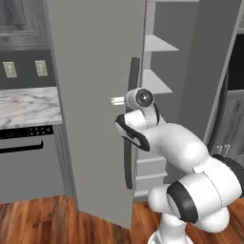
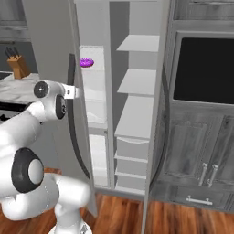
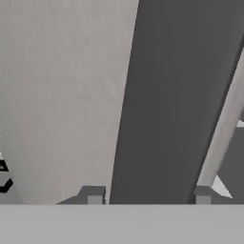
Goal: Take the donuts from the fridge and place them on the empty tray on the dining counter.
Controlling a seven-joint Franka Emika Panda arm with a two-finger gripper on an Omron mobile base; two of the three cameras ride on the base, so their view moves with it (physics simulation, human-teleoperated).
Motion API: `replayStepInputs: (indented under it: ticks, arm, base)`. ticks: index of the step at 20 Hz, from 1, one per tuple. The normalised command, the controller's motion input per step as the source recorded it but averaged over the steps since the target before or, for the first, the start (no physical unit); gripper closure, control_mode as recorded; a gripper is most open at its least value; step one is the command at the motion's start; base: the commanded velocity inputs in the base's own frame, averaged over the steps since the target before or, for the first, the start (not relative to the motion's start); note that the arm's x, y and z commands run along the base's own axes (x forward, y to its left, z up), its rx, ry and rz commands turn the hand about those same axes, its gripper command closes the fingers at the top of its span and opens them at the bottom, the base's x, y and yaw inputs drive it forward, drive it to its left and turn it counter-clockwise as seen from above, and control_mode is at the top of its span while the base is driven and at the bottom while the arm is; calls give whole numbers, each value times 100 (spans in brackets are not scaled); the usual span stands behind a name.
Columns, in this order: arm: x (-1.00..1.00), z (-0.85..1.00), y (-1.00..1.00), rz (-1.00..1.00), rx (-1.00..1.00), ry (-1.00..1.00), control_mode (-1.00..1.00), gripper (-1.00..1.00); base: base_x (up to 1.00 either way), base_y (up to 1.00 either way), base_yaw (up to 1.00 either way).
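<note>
Fingers [image 3: 95,194] apart astride dark fridge handle [image 3: 162,119], purple donut [image 2: 87,62] on shelf

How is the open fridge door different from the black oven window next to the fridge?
The fridge door is light grey and swung open; the oven window is black and sits flat in its cabinet. The fridge door has a long dark curved handle; the oven window shows none. The fridge door is much taller. Both are flat, upright rectangles.

The open fridge [image 1: 95,95] door hides most shelves in the left base view. In the right base view its edge cuts off the purple donut [image 2: 87,62] at nine o'clock; the picture's top crops the fridge.
</note>
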Motion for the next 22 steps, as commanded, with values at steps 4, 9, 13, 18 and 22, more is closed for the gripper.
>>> replayStepInputs:
  ticks: [4,9,13,18,22]
  arm:
    - [-65,-11,100,0,-1,23,-100,100]
    - [-78,-27,100,0,0,15,-100,100]
    - [-87,-38,100,0,0,11,-100,100]
    - [-62,-4,73,0,-1,19,-100,100]
    - [-95,25,1,0,-1,-5,-100,-100]
  base:
    - [0,0,0]
    - [0,0,0]
    - [0,0,0]
    - [0,0,0]
    - [0,0,0]
